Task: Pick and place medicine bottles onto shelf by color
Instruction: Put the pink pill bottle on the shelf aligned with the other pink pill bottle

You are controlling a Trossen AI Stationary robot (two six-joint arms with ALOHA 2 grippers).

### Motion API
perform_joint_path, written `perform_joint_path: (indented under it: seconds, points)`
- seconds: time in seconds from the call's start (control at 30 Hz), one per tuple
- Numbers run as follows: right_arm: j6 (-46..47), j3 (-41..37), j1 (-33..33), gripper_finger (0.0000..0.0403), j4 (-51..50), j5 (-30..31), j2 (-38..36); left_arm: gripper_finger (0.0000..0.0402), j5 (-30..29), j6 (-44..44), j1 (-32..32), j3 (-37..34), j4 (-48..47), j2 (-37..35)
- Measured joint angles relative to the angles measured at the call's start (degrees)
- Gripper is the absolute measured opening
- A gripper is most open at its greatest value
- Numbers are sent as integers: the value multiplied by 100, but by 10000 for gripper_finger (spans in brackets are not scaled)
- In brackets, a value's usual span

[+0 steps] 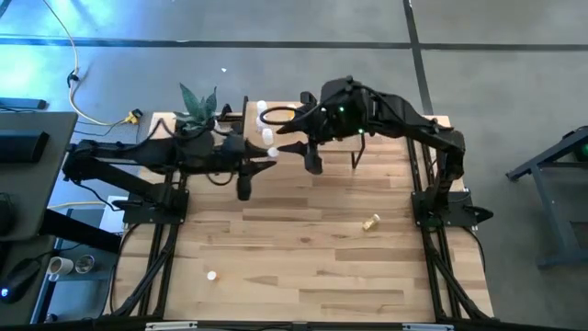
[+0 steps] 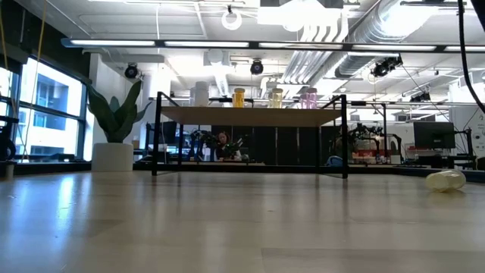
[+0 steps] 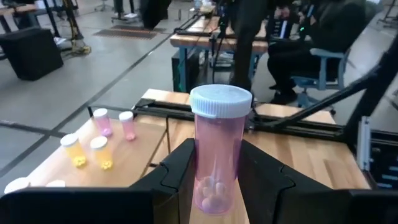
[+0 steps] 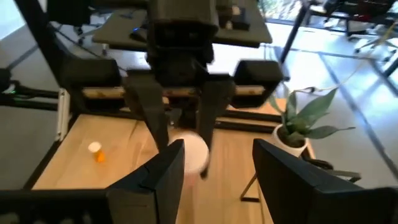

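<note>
Holding a pink bottle (image 3: 219,149) upright between its dark fingers (image 3: 174,171), your left gripper (image 1: 267,154) is clamped tight on the clear pink body below the white cap, with small pills showing at the bottom. It sits over the far part of the table (image 1: 303,267), close to the shelf (image 2: 250,116).

Your right gripper (image 1: 287,147) faces the left one from the other side — its jaws stand apart, and from the right wrist view you can see the white cap of that bottle (image 4: 194,152) just beyond them; whether they touch it you cannot tell.

On the shelf, the left wrist view shows you two small pink bottles (image 3: 102,121) standing together, two orange-yellow bottles (image 3: 71,149) beside them, and white caps (image 3: 17,185) at the near edge. The low view shows the shelf's wood board on black legs with bottles lined up on top.

One yellowish bottle (image 1: 370,222) lies on its side on the table's right part — well apart from the shelf. A small orange bottle with a white cap (image 1: 212,274) sits near the front left. A potted plant (image 1: 198,106) stands at the far left corner.
</note>
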Motion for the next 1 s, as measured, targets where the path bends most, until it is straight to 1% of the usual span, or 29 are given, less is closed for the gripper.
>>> perform_joint_path:
  seconds: [0.1,0.27,0.6,0.7,0.87,1.0]
  points:
    - [-102,0,-105,181,-137,-325,-2,95,2,0,111,0,200,199]
    - [-98,0,-233,181,-391,-588,-2,95,103,0,267,0,622,475]
    - [-143,0,-411,181,-756,-614,2,95,114,30,365,0,1083,678]
    - [-143,0,-417,181,-810,-613,2,95,111,189,365,0,1128,678]
    - [-143,0,-417,181,-823,-617,2,95,107,200,369,0,1158,678]
    - [-88,0,-417,181,-851,-722,2,95,101,348,369,0,1263,678]
